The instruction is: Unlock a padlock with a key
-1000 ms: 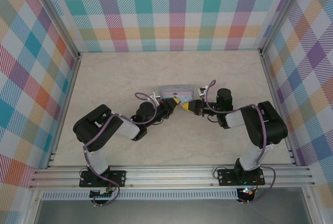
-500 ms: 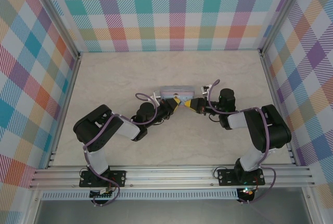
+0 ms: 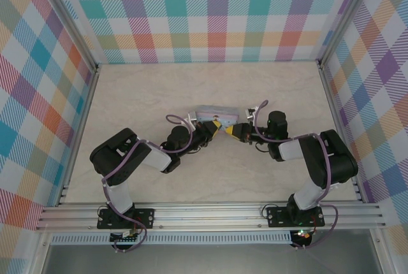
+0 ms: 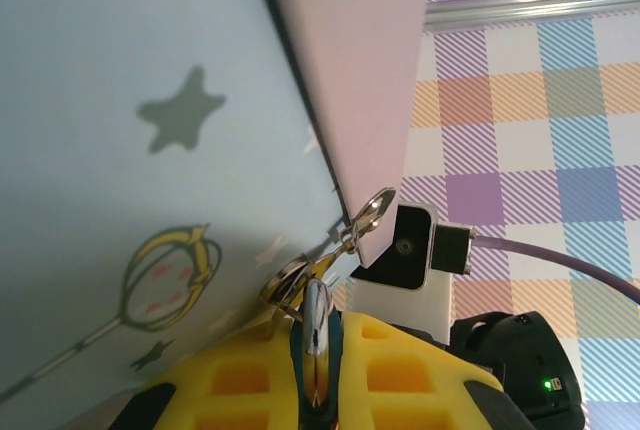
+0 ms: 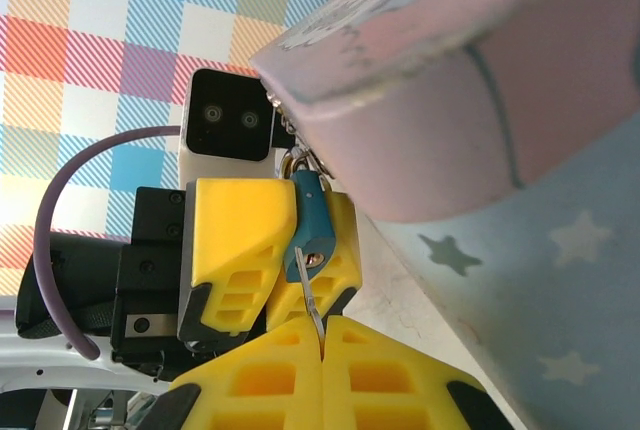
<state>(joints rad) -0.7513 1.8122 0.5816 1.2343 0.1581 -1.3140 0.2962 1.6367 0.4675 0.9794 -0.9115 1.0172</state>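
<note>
Left gripper [image 4: 318, 350] clamps the blue padlock [image 5: 312, 218]; right gripper [image 5: 322, 338] pinches the key [image 5: 308, 295], tip at the keyhole. I'd line it up straight, then twist gently.

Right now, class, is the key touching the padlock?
Touching. The right wrist view shows the key with its tip against the underside of the padlock, with no gap between them.

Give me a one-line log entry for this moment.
left gripper: shut on padlock hanging on tin | right gripper: shut on key | key: tip against padlock's bottom, insertion unclear
</note>
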